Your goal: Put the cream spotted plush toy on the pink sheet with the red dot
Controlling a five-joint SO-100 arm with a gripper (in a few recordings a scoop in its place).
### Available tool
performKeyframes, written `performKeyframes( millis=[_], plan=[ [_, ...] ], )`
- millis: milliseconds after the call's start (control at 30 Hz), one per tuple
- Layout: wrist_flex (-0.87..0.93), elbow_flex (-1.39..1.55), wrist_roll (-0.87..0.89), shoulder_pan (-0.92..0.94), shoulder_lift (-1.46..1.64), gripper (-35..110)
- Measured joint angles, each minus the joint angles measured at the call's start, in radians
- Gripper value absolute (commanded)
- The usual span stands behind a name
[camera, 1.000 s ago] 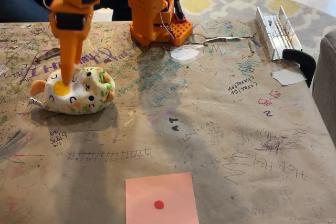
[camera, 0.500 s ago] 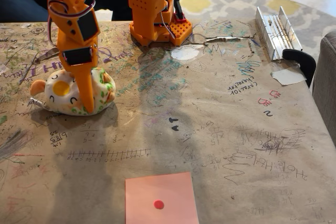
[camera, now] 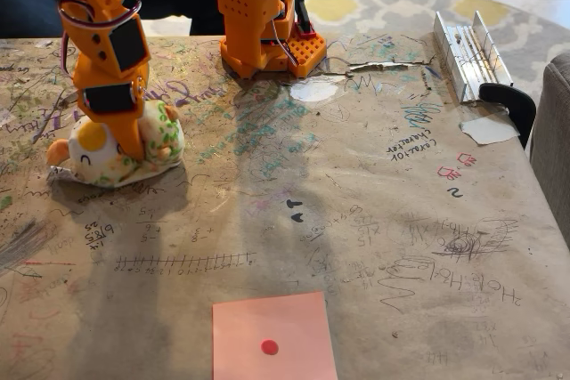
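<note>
The gripper (camera: 129,144) is pinching the cream spotted plush toy (camera: 111,153) at the table's (camera: 374,220) left side. The pink sheet with the red dot (camera: 272,335) is lying well apart, at the near edge.

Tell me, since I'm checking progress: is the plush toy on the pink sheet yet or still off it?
Off it. The cream spotted plush toy sits far left under the gripper; the pink sheet lies bare at the near edge.

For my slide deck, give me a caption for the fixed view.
Orange gripper pressed down into the cream spotted plush toy, far from the pink sheet at the near table edge.
</note>
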Motion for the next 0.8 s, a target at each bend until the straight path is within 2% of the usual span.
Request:
performKeyframes(
  millis=[200, 367, 533, 800],
  plan=[
    [-0.043, 0.181, 0.184, -0.114, 0.446, 0],
    [0.029, 0.175, 0.376, -0.39, 0.973, 0],
    [0.224, -0.034, 0.514, -0.657, 1.401, 0],
    [0.428, -0.402, 0.5, -0.735, 1.816, 0]
  ],
)
